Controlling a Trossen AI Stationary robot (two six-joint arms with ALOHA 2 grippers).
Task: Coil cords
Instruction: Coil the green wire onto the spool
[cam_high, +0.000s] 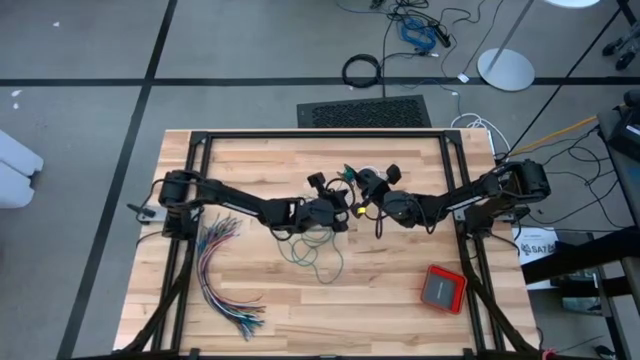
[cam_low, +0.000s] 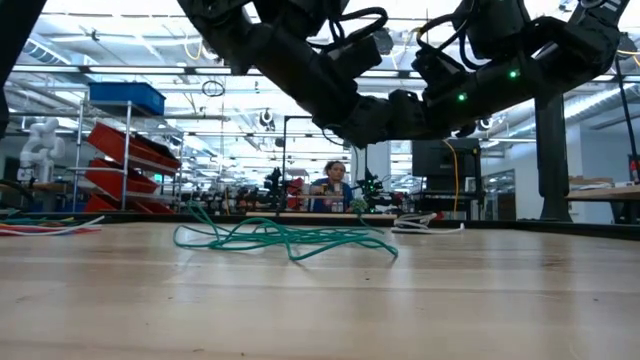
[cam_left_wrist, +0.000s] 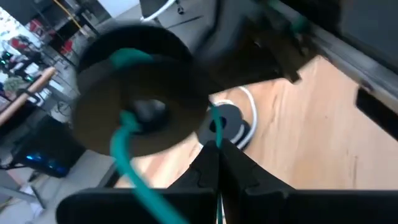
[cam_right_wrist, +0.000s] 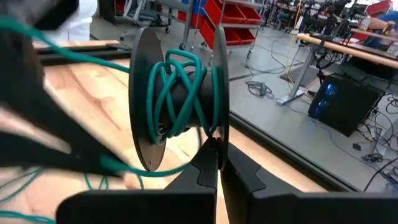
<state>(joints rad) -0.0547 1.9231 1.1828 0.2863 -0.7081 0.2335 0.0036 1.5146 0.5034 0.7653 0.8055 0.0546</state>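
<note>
teal cord (cam_right_wrist: 177, 93) part-wound on black spool (cam_right_wrist: 180, 99); right pincer (cam_right_wrist: 214, 152) pinching spool flange, left pincer (cam_left_wrist: 217, 155) pinching cord; turns loose, criss-crossed.

Large open workshop or robotics lab, wooden worktable (cam_high: 380, 300) on black frame, red storage bins on shelving (cam_low: 130, 150), overhead strip lighting, cables on grey floor (cam_high: 420, 30), person (cam_low: 331, 185) seated behind.

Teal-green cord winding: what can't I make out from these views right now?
- Black spool with white cord: high view, lost under both arms.
- Black flat-sided spool: left wrist view blurs it.
- Teal-green cord: low view, its free end is too tangled to find.
- Left pincer: grip point cropped.
</note>
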